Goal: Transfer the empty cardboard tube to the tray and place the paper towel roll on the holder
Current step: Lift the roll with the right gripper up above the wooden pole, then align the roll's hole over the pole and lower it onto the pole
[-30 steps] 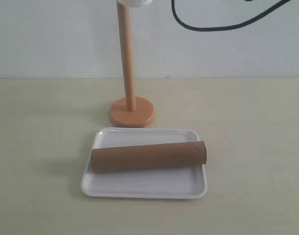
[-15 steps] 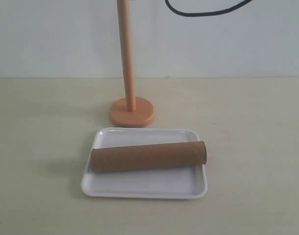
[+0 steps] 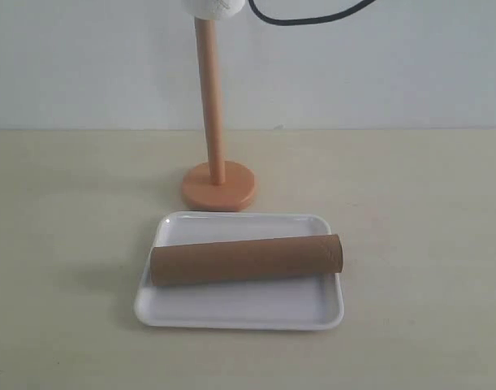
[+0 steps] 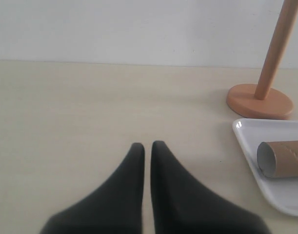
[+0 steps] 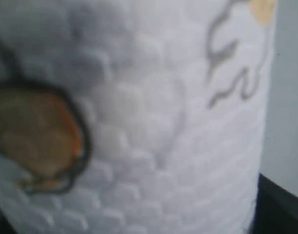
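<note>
on the tabletop (image 3: 69, 203) the empty cardboard tube (image 3: 248, 259) already lies in the tray (image 3: 231, 315). your right fingers (image 5: 283, 210), spread wide, hold the paper towel roll (image 3: 215, 6) at the top of the holder (image 3: 211, 106), not yet lowered; left fingers (image 4: 134, 170) closed, empty.

one brown cardboard tube (image 3: 246, 259). one white tray (image 3: 239, 313). one wooden holder (image 3: 217, 185), made of one upright pole and one round base. one paper towel roll (image 3: 214, 6), only its lower edge showing in the exterior view. one black cable (image 3: 304, 18). one worktop (image 3: 426, 211). one left hand (image 4: 147, 148) clearly seen, with two dark fingers (image 4: 120, 195).
</note>
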Available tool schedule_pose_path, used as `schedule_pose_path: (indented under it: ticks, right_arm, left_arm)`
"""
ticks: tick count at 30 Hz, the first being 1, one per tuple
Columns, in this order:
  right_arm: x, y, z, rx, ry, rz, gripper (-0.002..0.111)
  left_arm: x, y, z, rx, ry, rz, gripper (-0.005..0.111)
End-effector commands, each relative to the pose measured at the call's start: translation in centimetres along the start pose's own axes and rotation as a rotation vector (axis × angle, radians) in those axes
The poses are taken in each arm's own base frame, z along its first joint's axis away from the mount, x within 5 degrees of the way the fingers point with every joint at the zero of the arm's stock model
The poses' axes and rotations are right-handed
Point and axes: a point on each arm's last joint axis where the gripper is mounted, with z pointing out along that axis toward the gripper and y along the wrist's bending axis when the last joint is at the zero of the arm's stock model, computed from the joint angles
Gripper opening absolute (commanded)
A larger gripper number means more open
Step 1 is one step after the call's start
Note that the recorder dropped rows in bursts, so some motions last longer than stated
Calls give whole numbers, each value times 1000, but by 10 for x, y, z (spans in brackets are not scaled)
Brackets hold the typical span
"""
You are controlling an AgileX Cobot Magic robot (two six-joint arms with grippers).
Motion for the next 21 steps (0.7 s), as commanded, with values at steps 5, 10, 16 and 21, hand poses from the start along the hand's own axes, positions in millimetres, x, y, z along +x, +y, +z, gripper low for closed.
schedule_pose_path:
  ticks: [5, 10, 16, 21]
  right_arm:
    - [6, 9, 6, -20, 17, -44, 0]
    - [8, 12, 7, -30, 13, -70, 0]
    - [10, 13, 8, -30, 20, -50, 0]
    - [14, 11, 7, -8, 72, -39, 0]
  left_arm:
    - [1, 0, 0, -1, 1, 3, 4]
    - [1, 0, 0, -1, 1, 3, 4]
    - [1, 0, 0, -1, 1, 3, 4]
    - [1, 0, 0, -1, 1, 3, 4]
